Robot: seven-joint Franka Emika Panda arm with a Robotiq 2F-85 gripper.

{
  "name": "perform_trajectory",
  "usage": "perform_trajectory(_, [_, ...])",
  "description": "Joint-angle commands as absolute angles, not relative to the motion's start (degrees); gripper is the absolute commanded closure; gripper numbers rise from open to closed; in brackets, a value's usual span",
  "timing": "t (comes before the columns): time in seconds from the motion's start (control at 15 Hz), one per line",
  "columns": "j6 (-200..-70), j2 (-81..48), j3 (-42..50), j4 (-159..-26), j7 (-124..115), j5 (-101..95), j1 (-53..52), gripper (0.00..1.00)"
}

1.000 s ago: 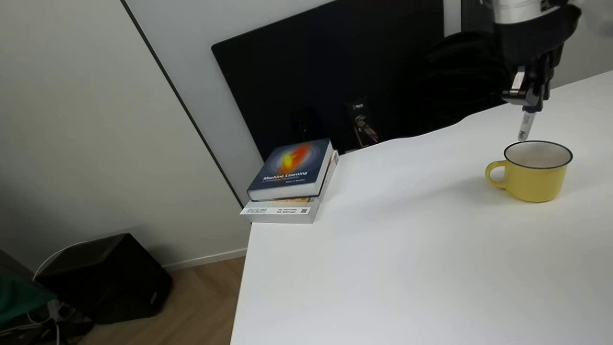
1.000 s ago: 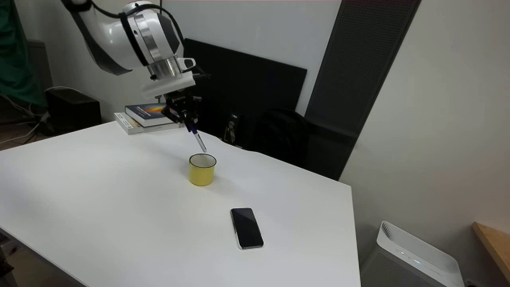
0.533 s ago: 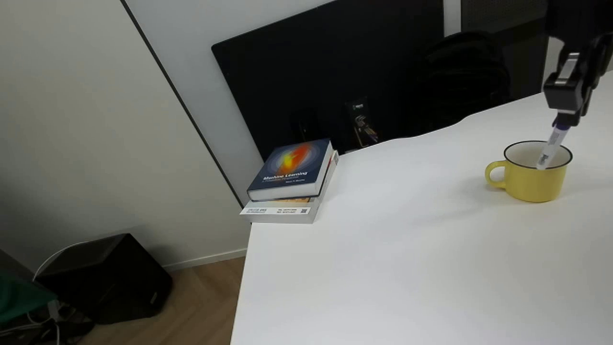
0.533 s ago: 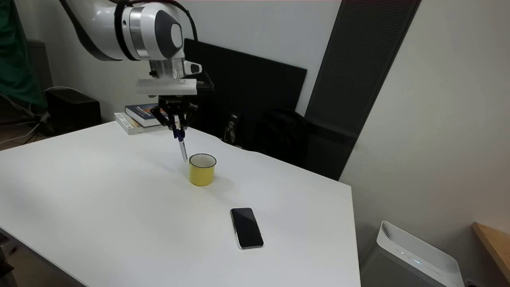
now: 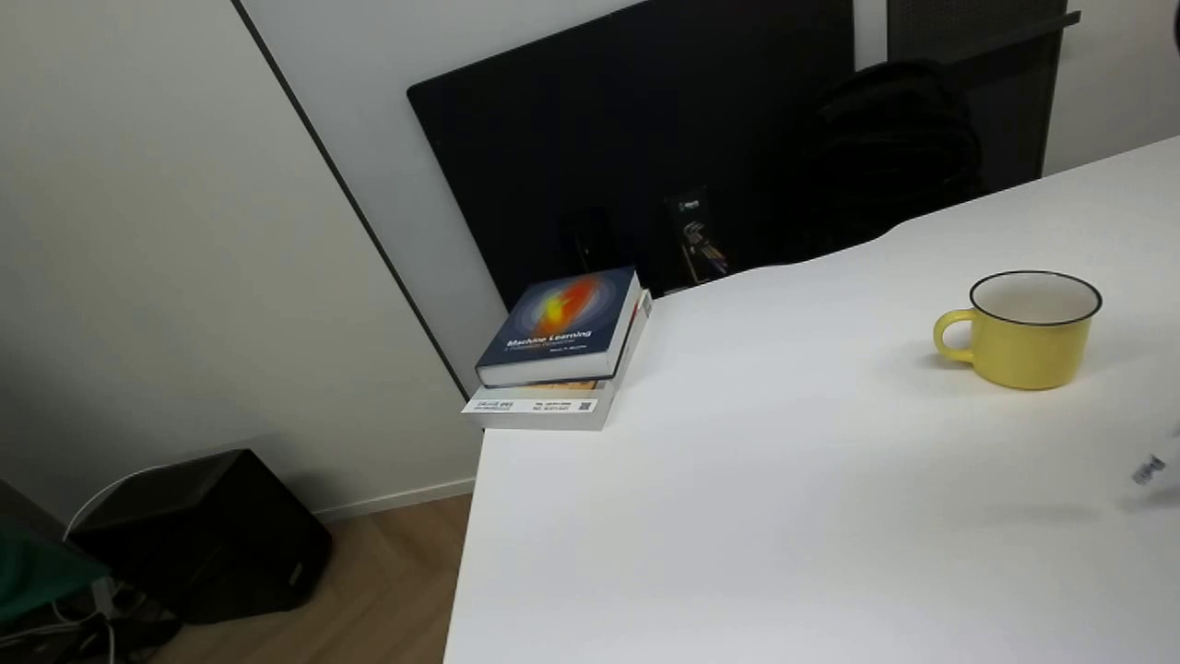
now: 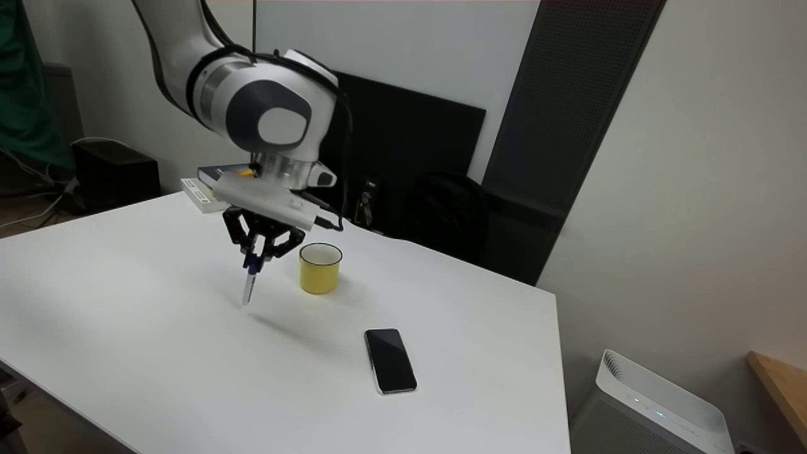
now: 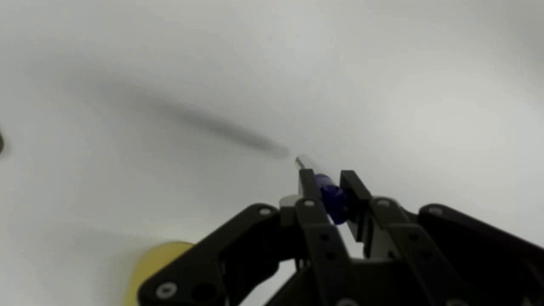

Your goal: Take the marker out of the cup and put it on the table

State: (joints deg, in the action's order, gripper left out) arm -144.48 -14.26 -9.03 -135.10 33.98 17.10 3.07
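The marker has a white body and a dark purple-blue end; it shows in an exterior view (image 6: 249, 290) and in the wrist view (image 7: 333, 202). Its white tip (image 5: 1152, 468) shows at the right edge of an exterior view. My gripper (image 6: 255, 258) is shut on the purple end, also seen in the wrist view (image 7: 328, 180). The marker is tilted, white tip down, a little above the table. The yellow cup (image 5: 1028, 355) stands upright beside it, in both exterior views (image 6: 319, 277) and partly hidden by the gripper in the wrist view (image 7: 153, 263).
The white table (image 6: 157, 353) holds a black phone (image 6: 391, 360) and, at the back edge, two stacked books (image 5: 562, 323). A dark panel (image 5: 599, 138) and a black bag (image 5: 894, 138) are behind the table.
The gripper, still holding the marker, has moved from above and behind the cup to beside it and lower, nearer the tabletop. The cup, phone and books have not moved.
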Motion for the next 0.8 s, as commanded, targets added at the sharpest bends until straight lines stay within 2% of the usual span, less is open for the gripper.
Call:
perform_trajectory(0.0, [-144.4, -16.2, -8.3, -137.3, 35.6, 20.1, 5.7, 0.95])
perform_trajectory(0.73, [-150.4, -17.0, -1.6, -141.0, 20.6, 5.1, 3.5, 0.95])
